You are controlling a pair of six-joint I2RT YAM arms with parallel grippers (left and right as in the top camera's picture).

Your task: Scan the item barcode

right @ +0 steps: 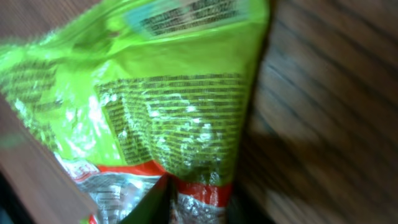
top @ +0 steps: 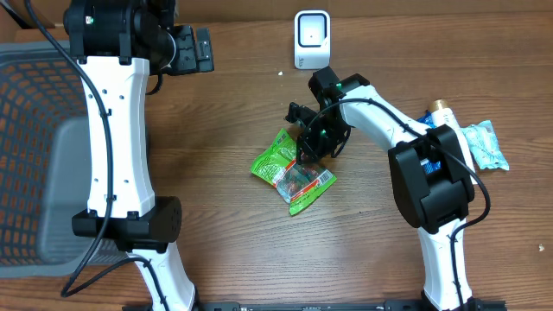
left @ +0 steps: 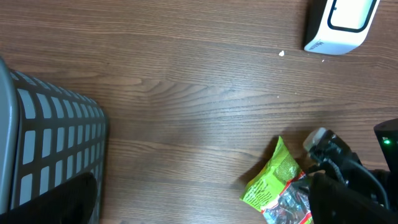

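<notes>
**Snack pouch: pick-up for scanning, right arm**

Snack pouch (top: 289, 170): green film with a red-and-silver lower panel. It lies crumpled on the wooden table (top: 225, 130), about mid-scene. The barcode scanner (top: 312, 39), white, stands at the far edge, well apart from the pouch. A blue packet (top: 479, 142) lies at the right and is not involved.

Right gripper (top: 309, 149): down at the pouch's far-right edge. The right wrist view is filled with blurred green film and fine print, and I can pick out no barcode in it. Neither view shows the jaws clearly. I cannot tell whether they have pinched the film or stand just off it.

Left gripper (top: 197, 50): at the far left, beside the grey basket (top: 26, 104). Its jaws are spread wide, with nothing between them and touching nothing.

Judgement, step in hand: securing the pouch so it can be carried to the scanner.

Notes for doing it well:
- Take the flat edge seam, not the puffed middle, since glossy film is likely to slip.
- Bite deep enough that the pouch hangs without swinging.
- Lift clear of the table before moving toward the far edge.
- Keep the jaws off the printed panel so the code is not covered.
- Which face carries the code is unknown, so the pouch may need turning.
- Creased, shiny film could glare, so present the panel flat to the scanner window.
</notes>
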